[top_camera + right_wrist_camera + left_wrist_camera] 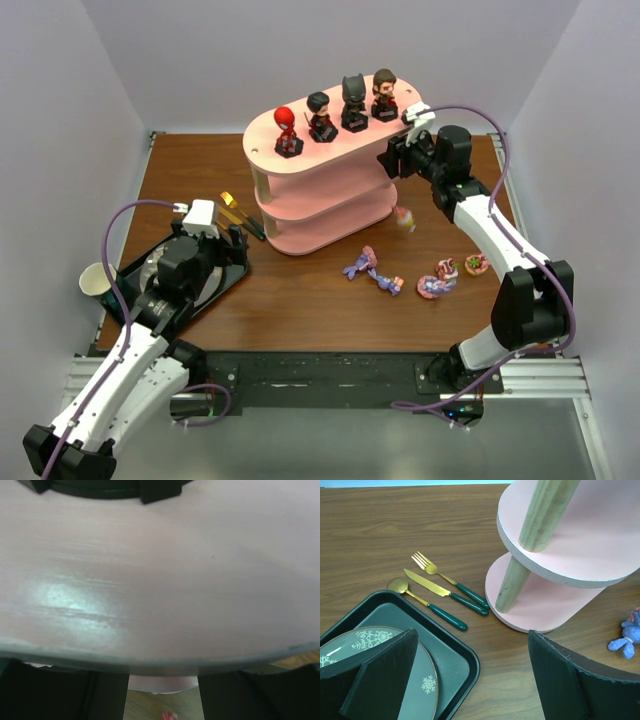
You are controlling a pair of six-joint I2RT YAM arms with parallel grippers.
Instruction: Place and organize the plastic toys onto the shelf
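The pale pink shelf [330,185] stands mid-table. Its top board carries four big-headed figures: red [288,130], black-haired [321,116], black masked [353,103] and brown-haired [384,95]. Small pony toys lie on the table to its right: purple [360,264], blue-purple [388,285], pink [437,283], another [475,264], and one [404,218] by the shelf foot. My right gripper [392,160] is open and empty at the shelf's right end, its fingers [50,695] just under the top board [160,580]. My left gripper [215,235] is open and empty over the tray corner [472,635].
A black tray [230,280] with a snowflake plate [380,645] sits front left. Gold and green cutlery [445,590] lies between the tray and the shelf. A paper cup [95,280] stands at the left edge. A blue pony [626,640] shows in the left wrist view.
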